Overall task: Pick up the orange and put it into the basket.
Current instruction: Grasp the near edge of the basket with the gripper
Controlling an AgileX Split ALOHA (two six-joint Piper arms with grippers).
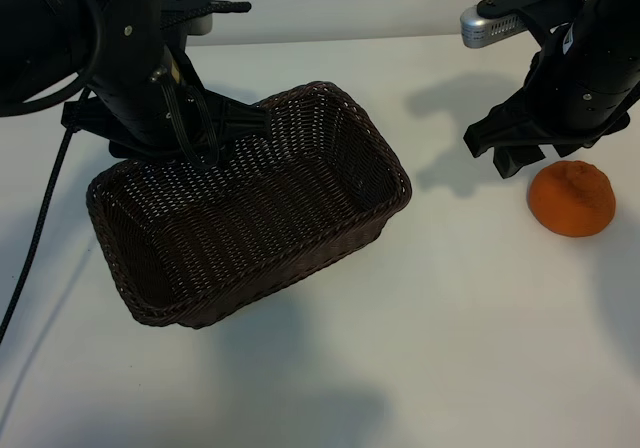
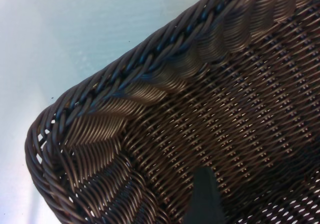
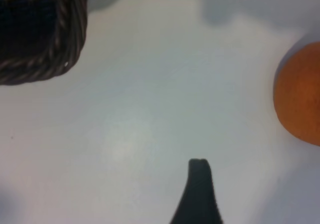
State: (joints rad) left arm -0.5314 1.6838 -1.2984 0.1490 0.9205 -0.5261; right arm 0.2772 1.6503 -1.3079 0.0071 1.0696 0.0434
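Exterior view: the right gripper (image 1: 520,156) hangs pointing steeply down over the white table (image 1: 440,318), its fingers spread apart with nothing between them, just beside the orange (image 1: 572,199) but not touching it. The orange sits on the table toward the right edge of this view, slightly nearer the camera than the gripper, and well apart from the basket (image 1: 380,148). In the right wrist view a single dark fingertip (image 3: 199,170) shows over bare tabletop, with the orange (image 3: 300,96) off to one side and a corner of the basket (image 3: 65,59) at the opposite side.

The left gripper (image 1: 200,138) is also spread wide and holds nothing (its fingers reach down at the basket's far rim). The left wrist view shows one dark fingertip (image 2: 202,184) over the woven inside, near a rounded corner of the braided rim (image 2: 150,66). The basket lies slantwise on the table at centre-left, with nothing visible inside it
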